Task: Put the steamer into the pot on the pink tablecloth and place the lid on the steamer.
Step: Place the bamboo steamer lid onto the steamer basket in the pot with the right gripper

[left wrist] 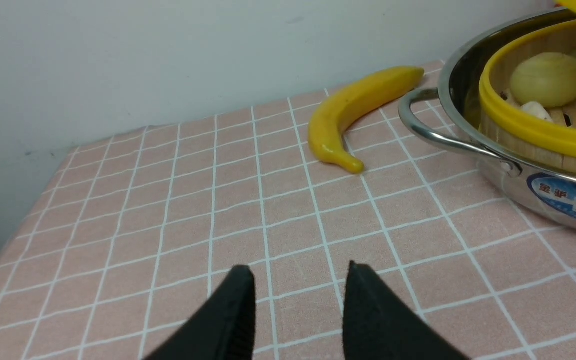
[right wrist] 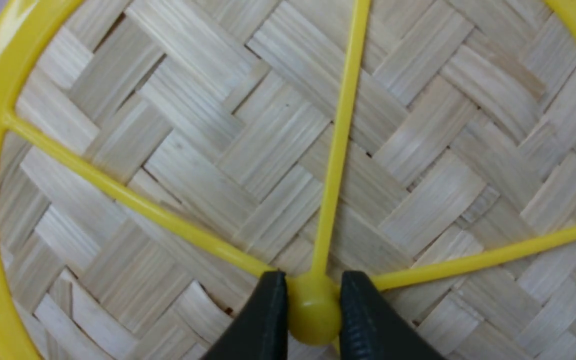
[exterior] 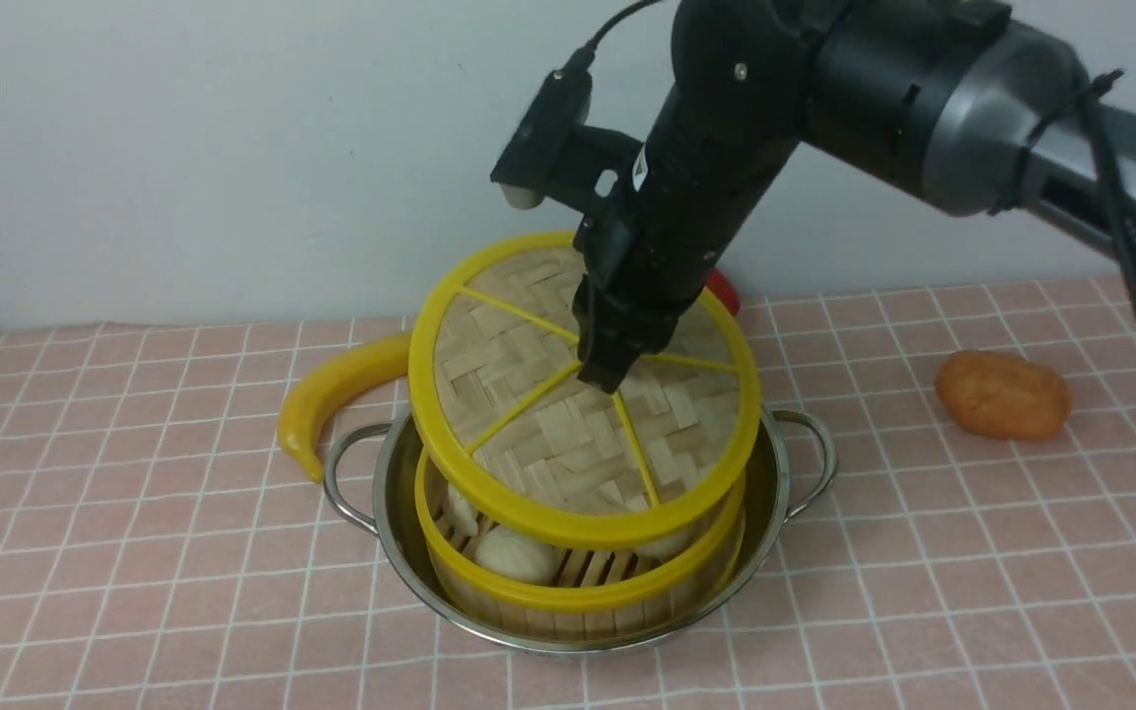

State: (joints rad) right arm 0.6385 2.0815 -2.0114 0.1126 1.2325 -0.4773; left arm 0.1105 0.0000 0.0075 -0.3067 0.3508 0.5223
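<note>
The steamer (exterior: pixel 568 592), holding pale buns, sits inside the steel pot (exterior: pixel 793 463) on the pink tablecloth (exterior: pixel 134 552). The woven lid (exterior: pixel 538 424) hangs tilted just above the steamer, its near edge low over the steamer's rim. My right gripper (exterior: pixel 607 380) is shut on the lid's yellow centre knob (right wrist: pixel 313 312), one finger on each side of it. In the left wrist view my left gripper (left wrist: pixel 299 266) is open over bare cloth, to the left of the pot (left wrist: pixel 528 185) and steamer (left wrist: pixel 518 125), with nothing between its fingers.
A yellow toy banana (exterior: pixel 331 390) lies by the pot's left handle. An orange, potato-like object (exterior: pixel 1002 394) rests on the cloth at the right. Something red (exterior: pixel 724 291) peeks out behind the lid. A pale wall closes the back of the table.
</note>
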